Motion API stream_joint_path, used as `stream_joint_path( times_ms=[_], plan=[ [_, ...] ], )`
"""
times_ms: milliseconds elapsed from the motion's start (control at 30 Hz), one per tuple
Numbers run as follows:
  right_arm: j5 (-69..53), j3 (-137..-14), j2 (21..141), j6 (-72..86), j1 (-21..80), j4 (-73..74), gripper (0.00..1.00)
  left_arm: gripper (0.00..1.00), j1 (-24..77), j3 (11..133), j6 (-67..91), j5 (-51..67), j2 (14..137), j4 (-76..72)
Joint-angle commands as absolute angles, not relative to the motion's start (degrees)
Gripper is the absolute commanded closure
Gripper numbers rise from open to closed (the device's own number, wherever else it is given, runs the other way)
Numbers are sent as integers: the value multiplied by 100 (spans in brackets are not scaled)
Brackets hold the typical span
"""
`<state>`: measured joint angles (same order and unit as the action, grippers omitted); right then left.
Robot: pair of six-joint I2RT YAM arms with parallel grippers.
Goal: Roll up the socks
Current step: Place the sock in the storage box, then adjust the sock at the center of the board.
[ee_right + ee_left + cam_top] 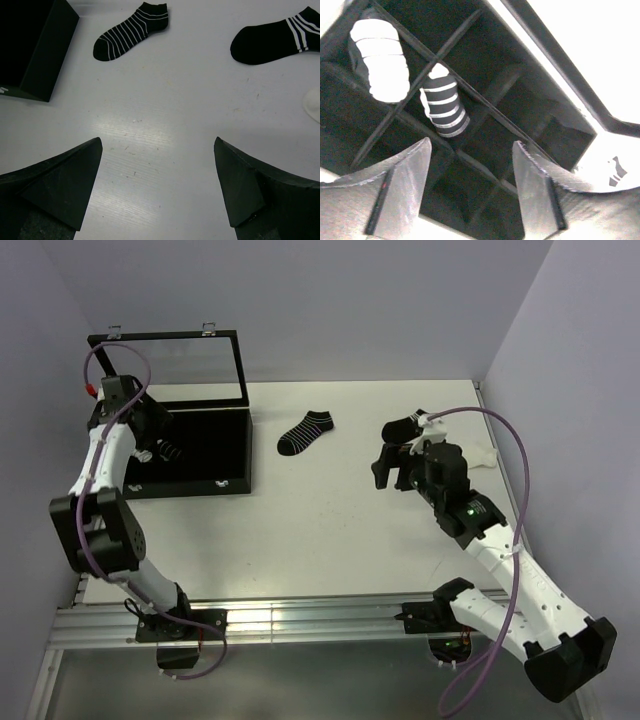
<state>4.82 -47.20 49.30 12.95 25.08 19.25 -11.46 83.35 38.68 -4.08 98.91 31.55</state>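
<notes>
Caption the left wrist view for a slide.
Open left gripper above a divided black box holding two rolled socks.

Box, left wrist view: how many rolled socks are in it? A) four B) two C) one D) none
B: a white roll and a black striped roll sit in separate compartments of the box, split by a divider; no other roll shows in the compartments in view.
</notes>
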Motion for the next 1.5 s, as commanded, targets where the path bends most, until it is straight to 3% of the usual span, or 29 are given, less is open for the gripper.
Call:
stream_joint_path(
  times_ms=[0,267,367,533,800,1267,1467],
  plan=[
    [396,-4667,5053,1546,2452,1565,0,26,-1081,7676,3771,-334,8774,2304],
    [80,-5334,6467,1898,2426,1460,1,5,-950,6732,3349,-833,6777,2012],
    [-219,-5772,7238,1872,2426,1310,7,1,-329,6715,3059,-1563,6435,2355],
    [-237,-6643,8889,1671,2496,1152,11,0,420,6337,2962,-1960,5759,2566],
    [-632,-8515,11115,1319,2522,738,20,1,967,5520,2953,-1636,4958,2435],
    [-1880,-10994,13402,1608,2531,545,20,1,1107,4729,2997,-1371,4553,2180],
    [-1951,-12558,14360,2100,2496,1756,19,2,1125,4641,2997,-1389,4456,2171]
  ],
)
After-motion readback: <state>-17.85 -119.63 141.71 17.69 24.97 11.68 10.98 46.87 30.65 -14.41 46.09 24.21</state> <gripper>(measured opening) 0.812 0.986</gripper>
